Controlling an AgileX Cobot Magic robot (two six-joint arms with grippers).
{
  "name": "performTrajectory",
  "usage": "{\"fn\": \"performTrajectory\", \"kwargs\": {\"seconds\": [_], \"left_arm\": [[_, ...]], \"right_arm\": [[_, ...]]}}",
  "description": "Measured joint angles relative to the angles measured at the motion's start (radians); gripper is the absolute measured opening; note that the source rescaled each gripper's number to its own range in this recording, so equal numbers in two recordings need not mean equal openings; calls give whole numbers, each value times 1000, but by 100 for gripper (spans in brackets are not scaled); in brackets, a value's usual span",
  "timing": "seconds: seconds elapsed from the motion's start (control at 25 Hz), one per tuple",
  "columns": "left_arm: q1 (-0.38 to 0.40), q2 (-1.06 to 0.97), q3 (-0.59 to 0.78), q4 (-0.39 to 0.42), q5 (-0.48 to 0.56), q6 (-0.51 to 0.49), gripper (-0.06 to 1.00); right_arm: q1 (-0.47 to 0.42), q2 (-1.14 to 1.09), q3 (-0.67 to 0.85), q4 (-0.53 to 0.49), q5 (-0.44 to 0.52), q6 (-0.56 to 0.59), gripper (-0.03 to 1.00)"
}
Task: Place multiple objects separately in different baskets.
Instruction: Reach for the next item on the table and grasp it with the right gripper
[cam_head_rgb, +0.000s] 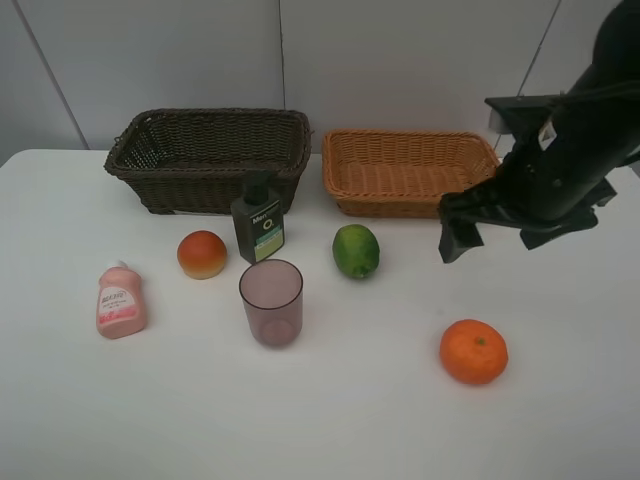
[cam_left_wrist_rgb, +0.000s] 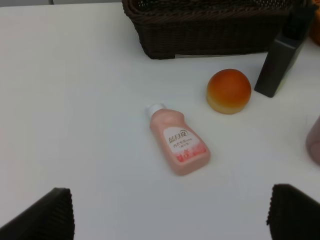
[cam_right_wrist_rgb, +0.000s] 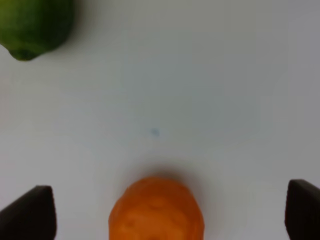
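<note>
A dark brown basket (cam_head_rgb: 150, 150) and a light orange-tan basket (cam_head_rgb: 340, 190) stand at the back, both with nothing in them. On the table lie a pink bottle (cam_head_rgb: 119, 302) (cam_left_wrist_rgb: 178, 145), a peach-like fruit (cam_head_rgb: 202, 254) (cam_left_wrist_rgb: 229, 91), a dark green bottle (cam_head_rgb: 258, 221) (cam_left_wrist_rgb: 283, 52), a purple-tinted cup (cam_head_rgb: 271, 302), a lime (cam_head_rgb: 356, 251) (cam_right_wrist_rgb: 34, 25) and a mandarin (cam_head_rgb: 473, 351) (cam_right_wrist_rgb: 157, 210). My right gripper (cam_head_rgb: 460, 235) (cam_right_wrist_rgb: 170, 212) hangs open above the table, with the mandarin between its fingertips in the right wrist view. My left gripper (cam_left_wrist_rgb: 170, 212) is open, short of the pink bottle.
The white table (cam_head_rgb: 320, 420) ends at a grey wall behind the baskets. The left arm is out of the high view.
</note>
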Motion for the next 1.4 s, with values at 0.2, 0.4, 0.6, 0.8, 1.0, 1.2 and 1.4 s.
{"fn": "performTrajectory", "kwargs": {"seconds": [0.2, 0.4, 0.6, 0.8, 1.0, 1.2, 1.4], "left_arm": [[0, 0, 0, 0, 0, 0, 100], [0, 0, 0, 0, 0, 0, 100], [0, 0, 0, 1, 0, 0, 100], [0, 0, 0, 2, 0, 0, 100], [0, 0, 0, 2, 0, 0, 100], [0, 0, 0, 3, 0, 0, 100], [0, 0, 0, 3, 0, 0, 100]], "right_arm": [[0, 78, 3, 16, 12, 37, 97], [0, 94, 79, 81, -70, 71, 97], [0, 112, 173, 89, -167, 147, 97], [0, 153, 194, 88, -187, 170, 97], [0, 196, 194, 92, -193, 175, 97], [0, 233, 194, 108, -198, 175, 97], [0, 286, 193, 109, -200, 175, 97]]}}
